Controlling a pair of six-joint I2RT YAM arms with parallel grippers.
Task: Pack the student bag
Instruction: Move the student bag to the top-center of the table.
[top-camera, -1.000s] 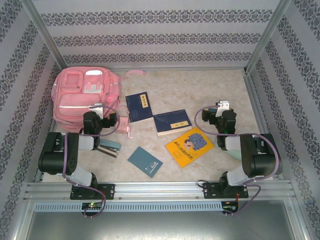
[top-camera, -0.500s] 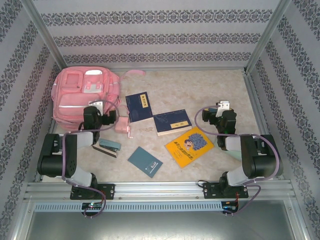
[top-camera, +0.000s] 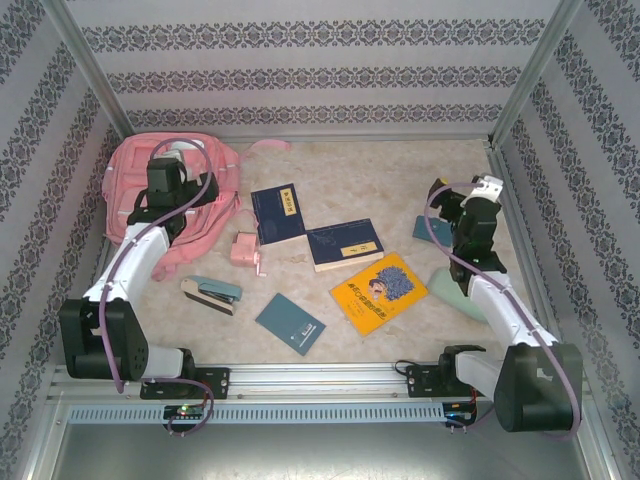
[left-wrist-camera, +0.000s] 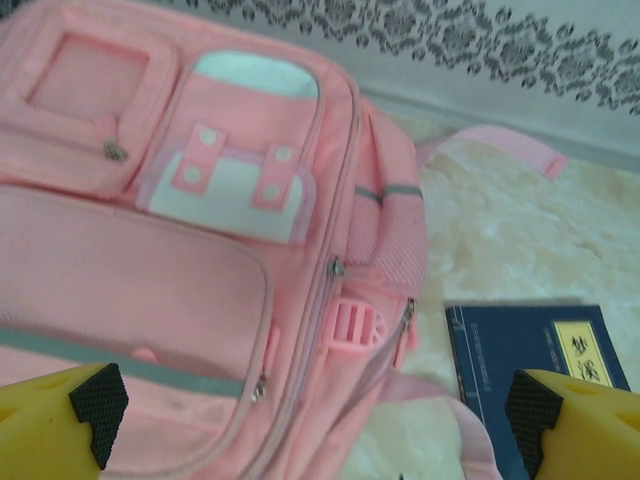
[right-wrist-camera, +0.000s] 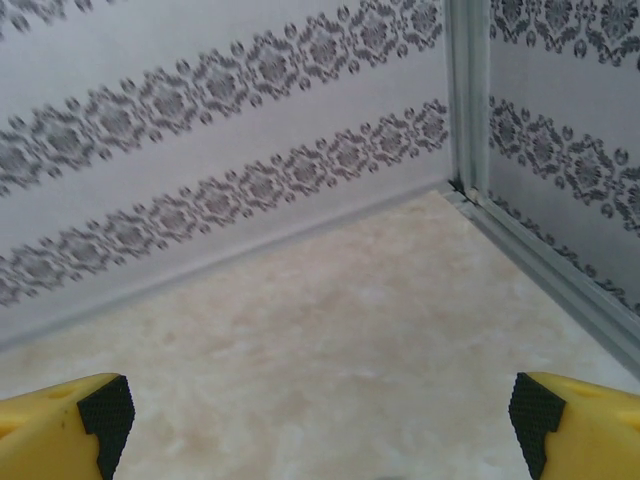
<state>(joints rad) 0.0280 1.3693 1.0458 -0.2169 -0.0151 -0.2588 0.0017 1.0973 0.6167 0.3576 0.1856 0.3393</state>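
Note:
The student bag (top-camera: 130, 205) is a large pink backpack lying flat at the back left, front pockets up. My left gripper (top-camera: 165, 170) hovers above the bag's right half, open with nothing between its fingers. In the left wrist view the bag (left-wrist-camera: 200, 250) spreads below the open gripper (left-wrist-camera: 315, 410), its zippers shut and a pink strap (left-wrist-camera: 500, 145) trailing toward the wall. My right gripper (top-camera: 478, 195) is raised at the right side, open and holding nothing. In the right wrist view the open gripper (right-wrist-camera: 320, 415) faces bare table near the back right corner.
Two dark blue books (top-camera: 278, 213) (top-camera: 343, 243), a yellow book (top-camera: 380, 292), a teal notebook (top-camera: 290, 323), a stapler (top-camera: 212, 293) and a small pink pencil sharpener lie mid-table. A small teal item (top-camera: 432, 230) and a mint-green thing (top-camera: 455, 290) sit by the right arm.
The left arm has stretched forward from beside the stapler to above the bag. The right arm has stretched toward the back right, uncovering the teal item and the mint-green thing. Both grippers stayed open.

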